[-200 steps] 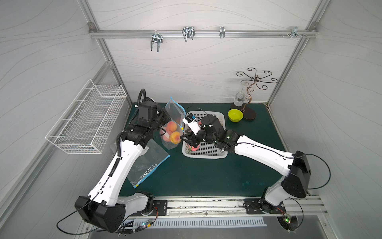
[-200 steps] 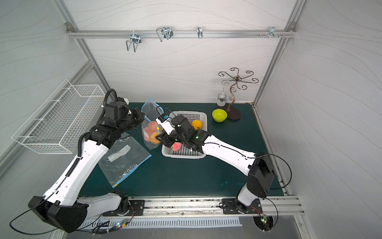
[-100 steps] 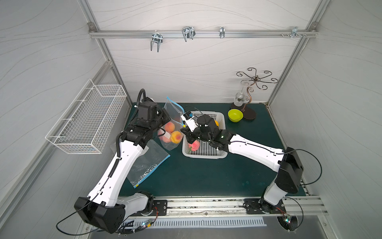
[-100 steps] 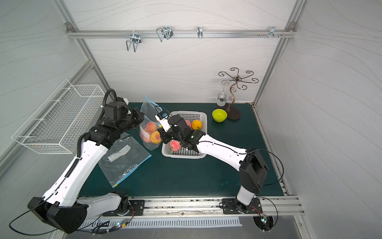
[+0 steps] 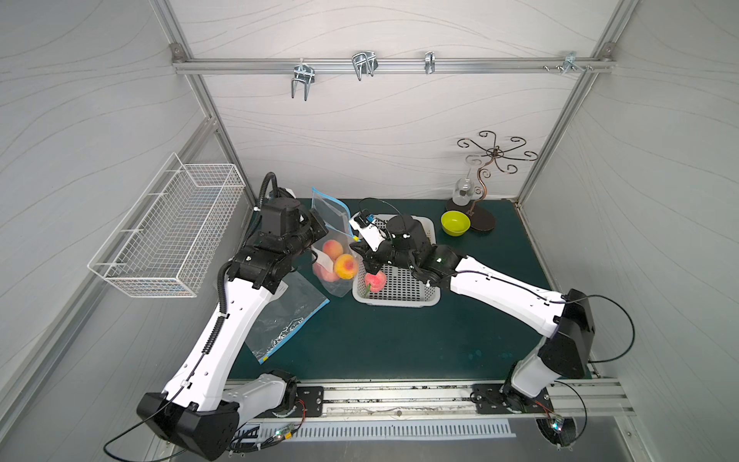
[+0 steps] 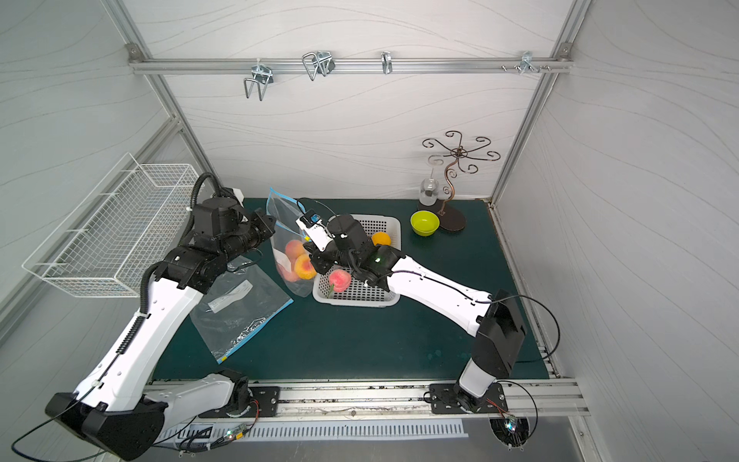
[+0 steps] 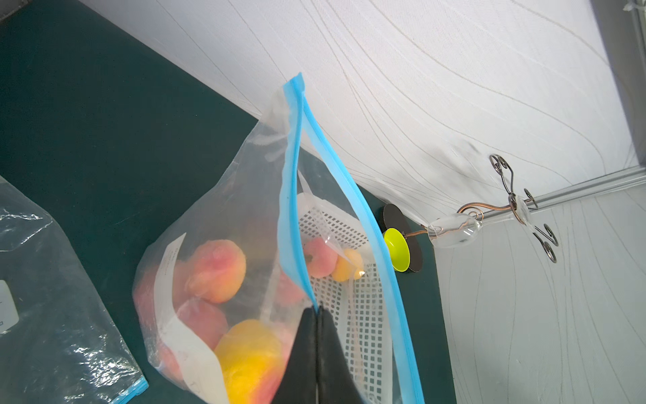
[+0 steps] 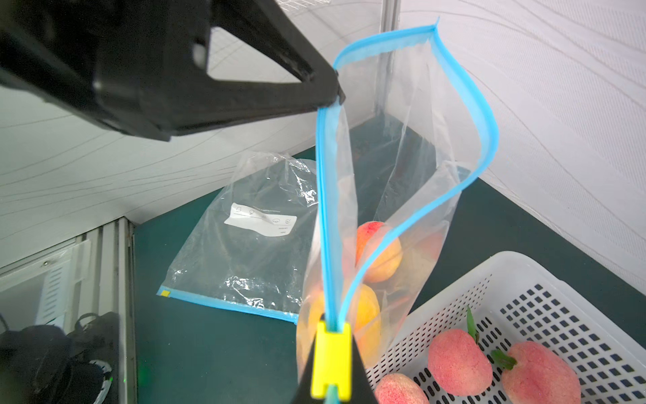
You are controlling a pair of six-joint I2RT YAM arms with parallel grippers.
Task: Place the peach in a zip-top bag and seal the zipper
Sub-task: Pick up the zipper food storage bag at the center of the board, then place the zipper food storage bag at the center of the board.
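Nearest to the robot, at about 7 o'clock on the green table [image 5: 400, 340], a flat bag [image 5: 288, 316] of clear plastic lies. Further in, at the middle, stands a white basket [image 5: 396, 302] with holes. The right wrist view shows three pink peaches [image 8: 458, 363] in it, and in a top view an orange fruit [image 6: 381, 239] lies at its 12 o'clock end. Just beside the basket, at its 9 o'clock side, the standing bag [image 5: 330, 210] is upright, and several peaches [image 5: 346, 266], pink and yellow-orange, are piled in its bottom. Its mouth is open: the two sides of the blue zipper strip [image 8: 486, 115] bow well apart. The right gripper [image 8: 330, 335] is clamped on the yellow slider [image 8: 330, 363] at one end of the strip. The left gripper [image 7: 316, 311], its fingers pressed together, pinches one side of the strip further along. Farther, at 1 o'clock, is a green bowl [image 5: 455, 222]. Behind it, near the back wall, a curly metal stand [image 5: 496, 160] carries a glass [image 5: 464, 188] hanging upside down.
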